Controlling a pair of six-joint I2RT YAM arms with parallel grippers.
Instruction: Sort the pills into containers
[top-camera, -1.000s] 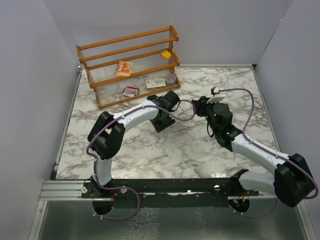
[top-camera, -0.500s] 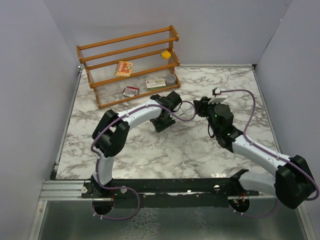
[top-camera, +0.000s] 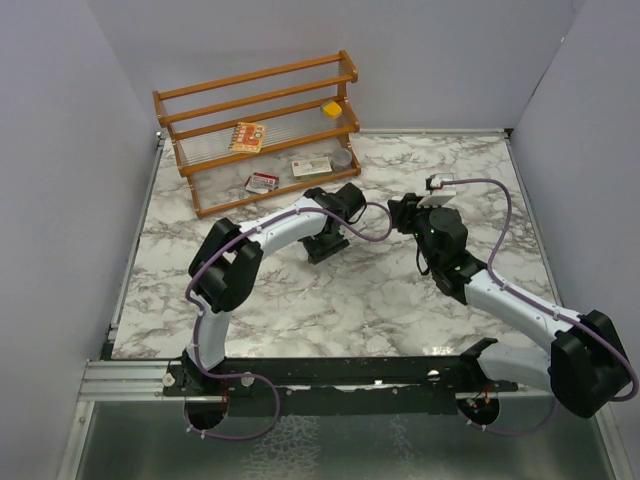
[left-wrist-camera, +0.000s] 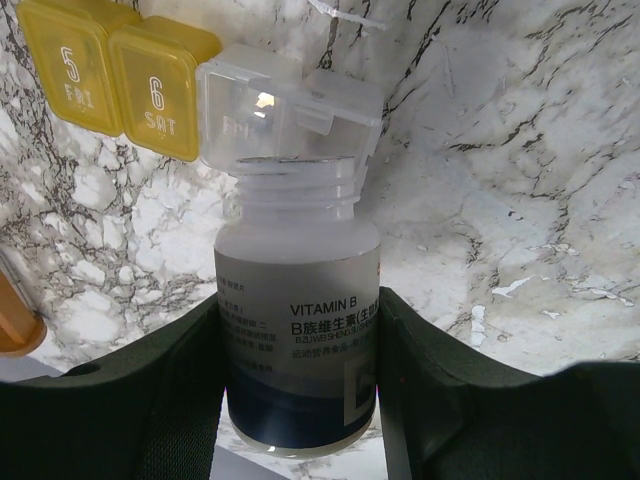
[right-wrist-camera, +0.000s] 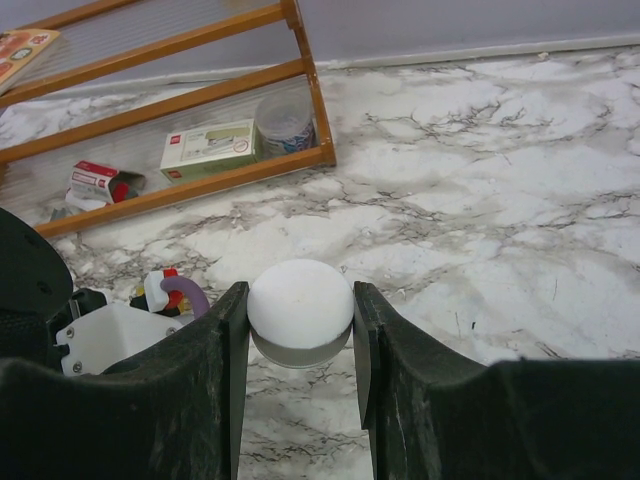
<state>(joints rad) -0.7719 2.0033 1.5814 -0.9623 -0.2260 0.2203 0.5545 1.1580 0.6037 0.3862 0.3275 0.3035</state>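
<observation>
A robot test cell: plain lilac panels wall in a marble-print table (two arms bolted to a black rail)

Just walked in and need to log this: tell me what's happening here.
The left gripper clamps a frosted white Vitamin B bottle, uncapped, its mouth up against the clear plastic compartment of a yellow weekly pill organiser on the marble table. The right gripper holds a white round cap with a grey underside, likely that bottle's. No pills are visible.
</observation>
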